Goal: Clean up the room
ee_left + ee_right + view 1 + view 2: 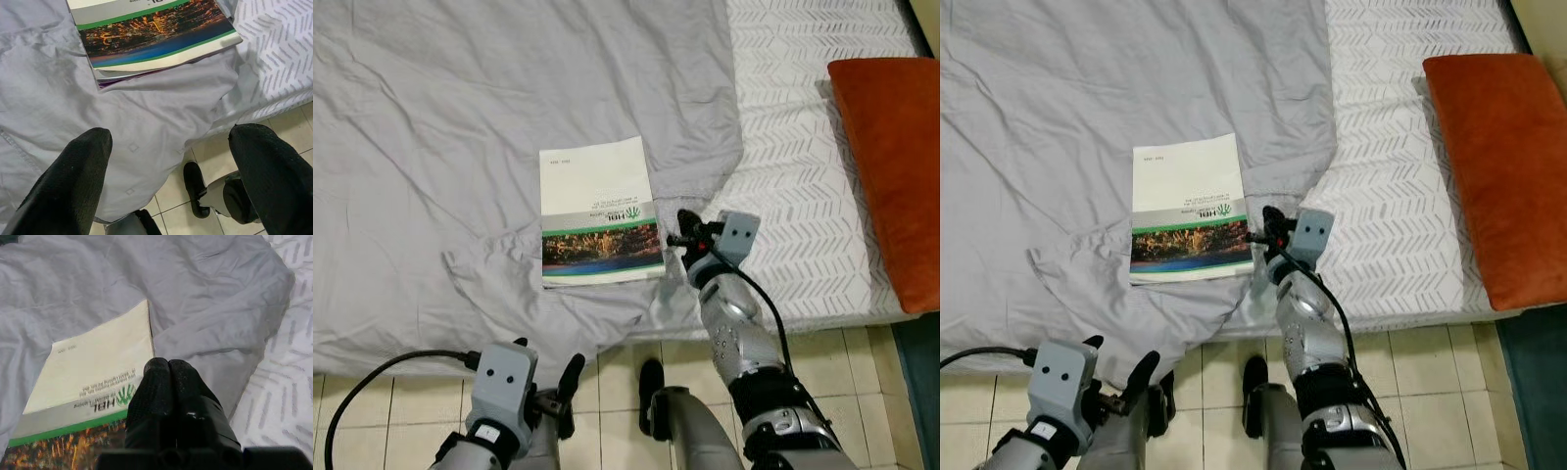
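Right gripper (168,369): fingers pressed together, nothing held; raised over the bed edge, at the right-hand edge of the book near its near corner.
Left gripper (171,156): fingers spread apart, nothing held; kept high over the floor in front of the bed, pointed at the book's near end.
Book (597,211): thin softcover, white cover with a green stripe and a photo band; laid flat on the sheet, close to the bed's near edge, its near end slightly lifted by a fold.
Step in hand: judged to be the book's pickup, not yet gripped.
Advice: the right fingers are to be opened first; the near edge, where the fold lifts it, is best taken between them; loose sheet is to be kept out of the grip.
Sheet (431,127): grey, crumpled, draped over the bed edge.
Mattress cover (793,147): white with a grey chevron pattern, bared on the right.
Pillow (896,162): orange, at the far right of the bed.
Floor (862,377): pale tiles.
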Tool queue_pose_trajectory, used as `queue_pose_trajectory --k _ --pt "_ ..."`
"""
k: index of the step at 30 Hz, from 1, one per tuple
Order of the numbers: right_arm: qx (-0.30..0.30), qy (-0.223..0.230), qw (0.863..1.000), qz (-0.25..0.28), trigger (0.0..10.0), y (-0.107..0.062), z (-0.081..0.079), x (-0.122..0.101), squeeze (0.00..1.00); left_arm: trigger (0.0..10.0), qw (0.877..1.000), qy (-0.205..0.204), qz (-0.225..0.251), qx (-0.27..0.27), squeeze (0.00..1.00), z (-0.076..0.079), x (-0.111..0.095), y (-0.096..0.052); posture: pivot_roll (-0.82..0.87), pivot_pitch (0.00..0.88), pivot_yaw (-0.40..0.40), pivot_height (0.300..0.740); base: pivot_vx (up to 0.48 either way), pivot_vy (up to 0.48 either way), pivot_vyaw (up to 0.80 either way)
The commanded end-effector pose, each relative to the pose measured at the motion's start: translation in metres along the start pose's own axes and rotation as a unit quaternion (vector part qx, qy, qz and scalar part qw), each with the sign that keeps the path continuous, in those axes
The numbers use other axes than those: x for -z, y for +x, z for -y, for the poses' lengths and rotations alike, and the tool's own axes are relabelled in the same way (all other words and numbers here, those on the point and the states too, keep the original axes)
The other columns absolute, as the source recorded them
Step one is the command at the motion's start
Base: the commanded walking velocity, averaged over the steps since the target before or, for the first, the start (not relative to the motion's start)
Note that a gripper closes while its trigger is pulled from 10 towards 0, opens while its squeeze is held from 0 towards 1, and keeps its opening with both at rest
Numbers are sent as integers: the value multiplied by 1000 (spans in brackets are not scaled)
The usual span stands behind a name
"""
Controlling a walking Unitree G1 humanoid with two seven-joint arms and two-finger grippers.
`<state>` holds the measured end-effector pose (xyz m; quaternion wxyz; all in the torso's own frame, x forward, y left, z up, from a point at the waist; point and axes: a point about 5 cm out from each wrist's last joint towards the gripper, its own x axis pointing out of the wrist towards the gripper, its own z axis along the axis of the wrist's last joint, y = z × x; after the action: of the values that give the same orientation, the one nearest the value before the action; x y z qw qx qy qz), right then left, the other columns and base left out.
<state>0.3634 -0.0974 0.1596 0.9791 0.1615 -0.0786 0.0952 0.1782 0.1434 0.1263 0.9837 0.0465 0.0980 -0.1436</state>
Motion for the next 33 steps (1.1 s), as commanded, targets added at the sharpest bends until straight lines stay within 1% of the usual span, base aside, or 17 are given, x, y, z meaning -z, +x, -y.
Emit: queue_pose_trajectory --k 1,3,4,7,8,13,14,16,17,19,20,21,23,24,26,31,33 --pt "11 13 999 -52 0 -13 3 20 0 10000 1000 -8 -27 5 0 5 12 -3 112 657 -105 740 0 0 0" --pt "10 22 998 -62 0 -14 2 23 0 10000 1000 -8 -27 5 0 5 11 -3 112 657 -105 740 0 0 0" --pt "6 40 996 -79 10000 -17 0 26 1000 10000 1000 -8 -27 5 0 5 11 -3 112 660 -104 740 0 0 0" --pt "3 105 987 -124 10000 -27 -3 39 1000 10000 1000 -7 -28 9 0 5 12 -4 114 661 -104 740 0 0 0" --pt "3 105 987 -124 10000 -27 -3 39 1000 10000 1000 -7 -28 9 0 5 12 -4 114 661 -104 740 0 0 0" --pt "14 188 967 -173 10000 -43 -2 58 1000 10000 999 -19 -17 21 0 9 12 -4 109 662 -107 740 0 0 0" --pt "14 188 967 -173 10000 -43 -2 58 1000 10000 999 -19 -17 21 0 9 12 -4 109 662 -107 740 0 0 0" --pt "19 217 959 -182 10000 -46 -1 60 1000 10000 999 -35 -5 24 0 10 12 -4 106 661 -107 740 0 0 0" --pt "14 242 951 -190 10000 -47 -3 60 1000 10000 1000 -15 18 19 0 9 10 -4 106 661 -107 740 0 0 0" --pt "11 250 949 -191 10000 -47 -3 60 1000 10000 999 -12 24 24 0 11 11 -3 108 661 -109 740 0 0 0" --pt "8 263 945 -194 10000 -47 -3 59 1000 10000 999 -12 39 23 0 16 17 0 108 661 -109 740 0 0 0" --pt "7 264 945 -194 10000 -46 -2 59 1000 10000 999 -17 39 20 0 18 23 3 104 661 -115 740 0 0 0" --pt "6 264 944 -196 10000 -46 -2 59 1000 10000 999 -19 38 18 0 20 27 5 104 661 -115 740 0 0 0" --pt "2 267 944 -196 10000 -46 -3 58 1000 10000 999 -27 33 19 0 25 34 8 81 664 -123 740 0 0 0" --pt "-3 271 943 -195 10000 -45 -5 57 1000 10000 999 -37 33 17 0 27 36 11 74 664 -126 740 0 0 0" --pt "-14 279 940 -197 10000 -43 -8 55 1000 10000 998 -43 34 7 0 28 39 13 70 666 -127 740 0 0 0" --pt "-32 271 941 -198 10000 -40 -15 50 1000 10000 998 -43 35 1 0 25 41 12 78 664 -123 740 0 0 0"
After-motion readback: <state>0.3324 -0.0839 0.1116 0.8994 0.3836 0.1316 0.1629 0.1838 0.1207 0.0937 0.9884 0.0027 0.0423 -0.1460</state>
